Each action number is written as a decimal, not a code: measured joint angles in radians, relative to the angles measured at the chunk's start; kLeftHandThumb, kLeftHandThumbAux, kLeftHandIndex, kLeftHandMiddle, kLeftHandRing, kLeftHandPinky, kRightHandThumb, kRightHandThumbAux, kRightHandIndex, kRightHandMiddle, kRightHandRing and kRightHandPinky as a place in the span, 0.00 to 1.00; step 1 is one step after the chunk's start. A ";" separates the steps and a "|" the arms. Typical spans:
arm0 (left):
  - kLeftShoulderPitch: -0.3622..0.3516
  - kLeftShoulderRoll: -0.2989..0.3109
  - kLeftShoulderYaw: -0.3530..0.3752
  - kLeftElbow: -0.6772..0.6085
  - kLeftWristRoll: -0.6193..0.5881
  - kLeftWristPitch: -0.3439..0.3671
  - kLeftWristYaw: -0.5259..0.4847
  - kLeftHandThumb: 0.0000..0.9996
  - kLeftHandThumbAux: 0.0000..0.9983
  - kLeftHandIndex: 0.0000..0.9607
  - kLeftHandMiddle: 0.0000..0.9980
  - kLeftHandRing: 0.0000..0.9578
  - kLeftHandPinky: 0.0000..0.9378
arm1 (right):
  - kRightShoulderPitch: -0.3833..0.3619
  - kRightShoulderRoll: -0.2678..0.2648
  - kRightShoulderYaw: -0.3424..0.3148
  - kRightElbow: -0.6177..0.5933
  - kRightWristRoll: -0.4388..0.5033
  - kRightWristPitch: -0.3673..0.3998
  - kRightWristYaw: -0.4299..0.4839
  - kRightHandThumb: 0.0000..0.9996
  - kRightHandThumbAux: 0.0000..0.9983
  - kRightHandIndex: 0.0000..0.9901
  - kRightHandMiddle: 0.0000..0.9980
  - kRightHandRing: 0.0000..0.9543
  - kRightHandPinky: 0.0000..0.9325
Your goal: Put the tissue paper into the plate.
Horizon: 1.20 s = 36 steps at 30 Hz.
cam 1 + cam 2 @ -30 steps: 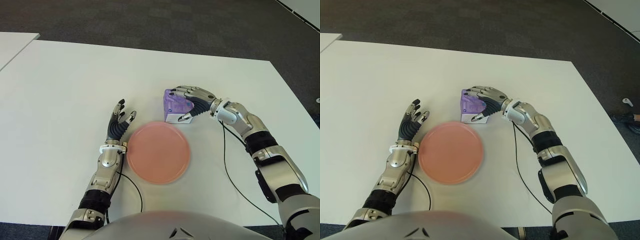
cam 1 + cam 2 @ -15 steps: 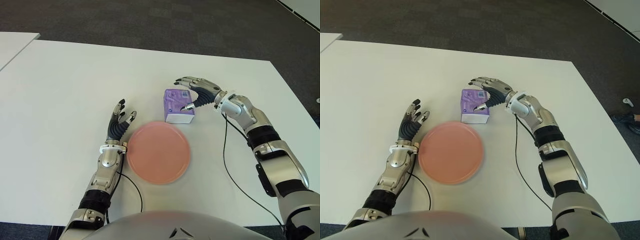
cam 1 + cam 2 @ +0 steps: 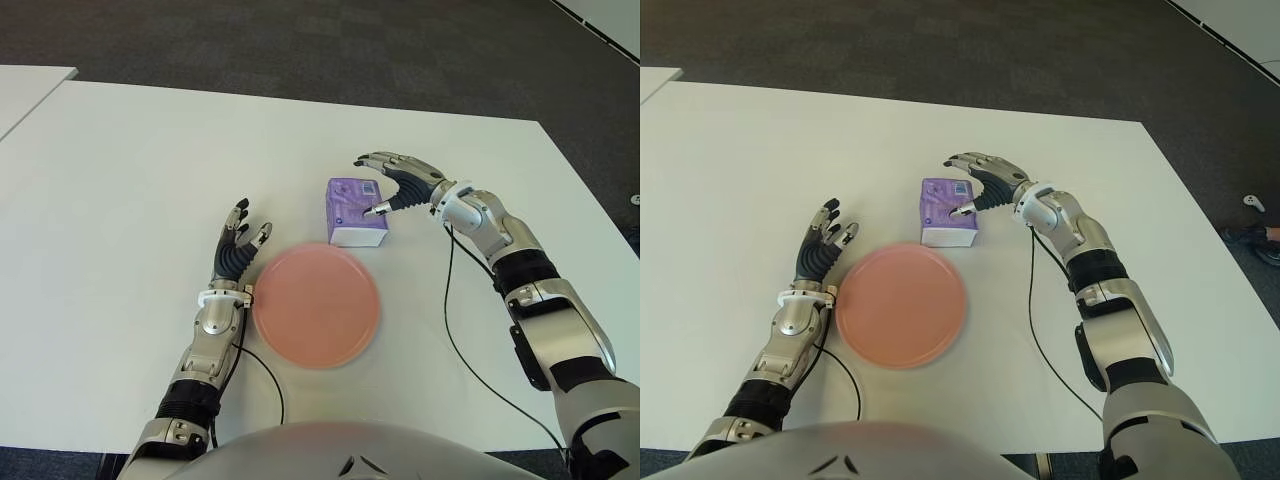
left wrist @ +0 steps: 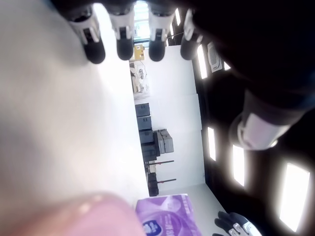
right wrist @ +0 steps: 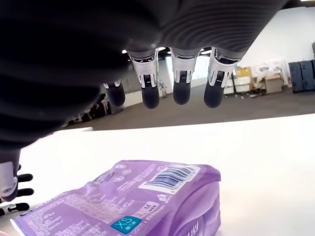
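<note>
Right hand (image 3: 398,182) has moved up and away from the tissue pack (image 3: 354,211) since a sec ago, fingers still spread wide, hovering just over its far-right side, thumb tip close to the top. Pack lies flat on the white desk (image 3: 120,180), just beyond the pink plate (image 3: 316,305), not in it. Left hand (image 3: 238,250) idle, fingers apart, at plate's left edge.
</note>
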 measured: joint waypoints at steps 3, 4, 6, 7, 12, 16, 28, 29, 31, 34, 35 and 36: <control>0.000 0.001 0.000 0.000 0.000 -0.002 0.000 0.04 0.57 0.00 0.00 0.00 0.01 | -0.003 0.006 0.006 0.009 -0.006 0.005 -0.005 0.12 0.46 0.00 0.01 0.00 0.00; 0.000 0.002 0.000 0.000 0.000 -0.003 0.000 0.04 0.56 0.00 0.00 0.00 0.00 | -0.005 0.009 0.010 0.014 -0.008 0.008 -0.008 0.12 0.46 0.00 0.01 0.00 0.00; 0.000 0.002 0.000 0.000 0.000 -0.005 0.000 0.04 0.56 0.00 0.00 0.00 0.00 | -0.013 0.016 0.021 0.034 -0.013 0.010 -0.018 0.11 0.46 0.00 0.01 0.00 0.00; 0.000 0.002 0.000 0.001 0.000 -0.006 0.000 0.04 0.55 0.00 0.00 0.00 0.00 | -0.017 0.019 0.025 0.045 -0.019 0.013 -0.022 0.11 0.46 0.00 0.01 0.00 0.00; 0.000 0.003 -0.001 0.001 0.000 -0.009 0.000 0.04 0.55 0.00 0.00 0.00 0.00 | -0.034 0.028 0.046 0.082 -0.038 0.022 -0.044 0.11 0.46 0.00 0.01 0.00 0.00; 0.000 0.003 -0.001 0.000 0.000 -0.009 0.000 0.04 0.55 0.00 0.00 0.00 0.00 | -0.042 0.029 0.063 0.097 -0.047 0.022 -0.052 0.11 0.47 0.00 0.01 0.00 0.00; 0.003 0.004 -0.001 -0.001 0.000 -0.009 0.000 0.04 0.56 0.00 0.00 0.00 0.01 | -0.048 0.036 0.094 0.132 -0.047 0.021 -0.052 0.12 0.48 0.00 0.00 0.00 0.00; 0.003 0.004 -0.001 -0.002 0.000 -0.009 0.000 0.04 0.56 0.00 0.00 0.00 0.01 | -0.050 0.039 0.099 0.139 -0.047 0.021 -0.053 0.12 0.48 0.00 0.00 0.00 0.00; 0.003 0.004 -0.001 -0.002 0.000 -0.010 0.000 0.04 0.56 0.00 0.00 0.00 0.01 | -0.052 0.044 0.106 0.151 -0.048 0.021 -0.054 0.12 0.48 0.00 0.00 0.00 0.00; 0.003 0.004 -0.001 -0.002 0.000 -0.010 0.000 0.04 0.56 0.00 0.00 0.00 0.01 | -0.056 0.053 0.116 0.168 -0.048 0.020 -0.057 0.11 0.48 0.00 0.00 0.00 0.00; 0.003 0.004 -0.001 -0.002 0.000 -0.010 0.000 0.03 0.56 0.00 0.00 0.00 0.01 | -0.057 0.055 0.118 0.173 -0.048 0.019 -0.058 0.11 0.48 0.00 0.00 0.00 0.00; 0.003 0.004 -0.001 -0.002 0.000 -0.010 0.000 0.03 0.56 0.00 0.00 0.00 0.01 | -0.060 0.056 0.122 0.177 -0.048 0.018 -0.059 0.10 0.48 0.00 0.00 0.00 0.00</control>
